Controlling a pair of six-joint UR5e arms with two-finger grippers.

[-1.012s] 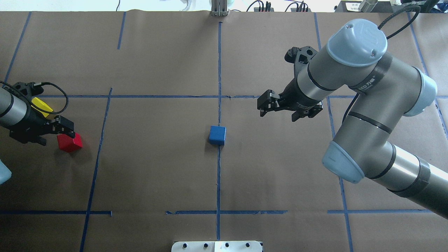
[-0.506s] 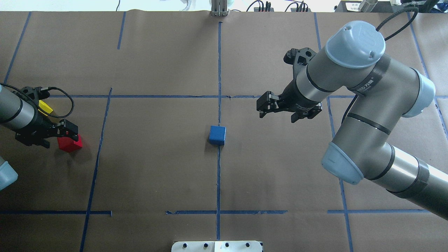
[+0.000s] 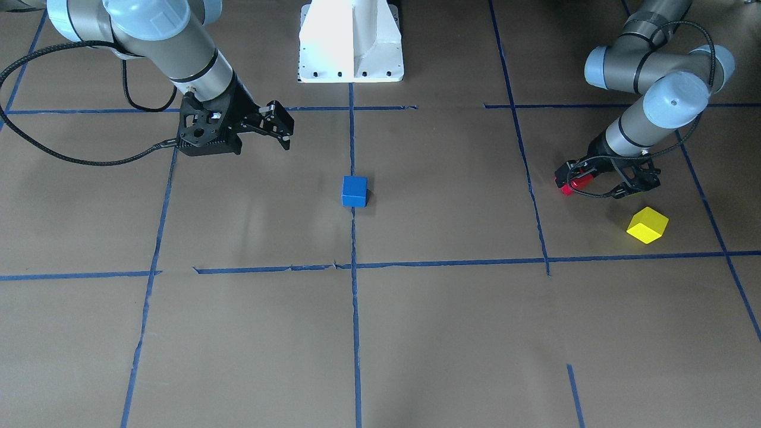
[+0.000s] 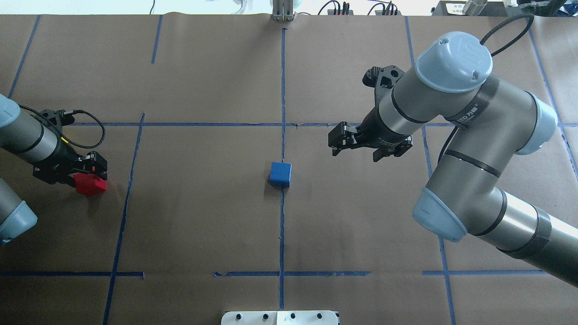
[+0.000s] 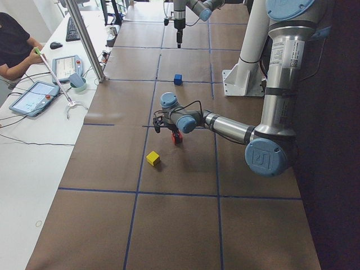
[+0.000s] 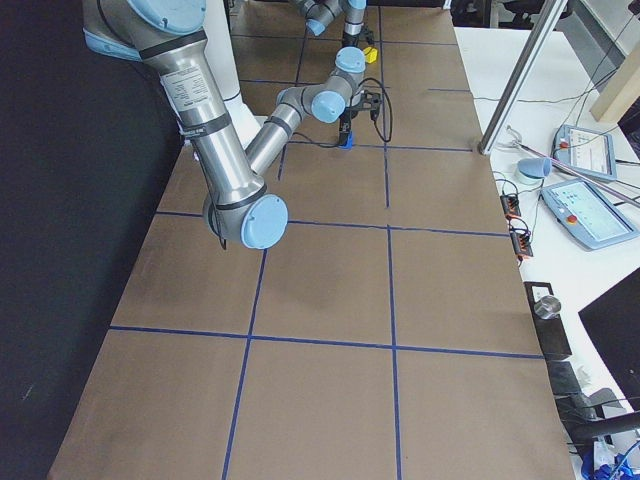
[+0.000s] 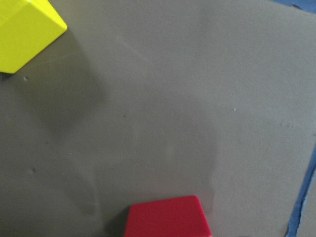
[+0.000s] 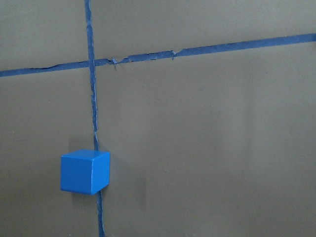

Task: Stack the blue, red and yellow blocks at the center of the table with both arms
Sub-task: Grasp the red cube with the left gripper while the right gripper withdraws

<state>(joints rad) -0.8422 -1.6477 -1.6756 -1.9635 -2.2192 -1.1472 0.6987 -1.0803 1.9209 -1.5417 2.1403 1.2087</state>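
Showing the brown bench (image 4: 203, 216), ruled into large squares by blue tape, with both my arms over it. My right arm (image 4: 451, 104) reaches in toward the middle; my left arm (image 4: 22, 140) is bent low at the bench's left end. My right claw (image 3: 284, 132) hangs above the surface with jaws spread and nothing between them. My left claw (image 4: 92, 171) is down at the red block (image 4: 90, 185), and its jaws are still wide open and do not press on the block yet. The blue block (image 4: 280, 174) rests alone on the centre tape line at mid-bench, near my right claw but apart from it. The yellow block (image 3: 647, 224) lies on the bench near the red one, not touching it.
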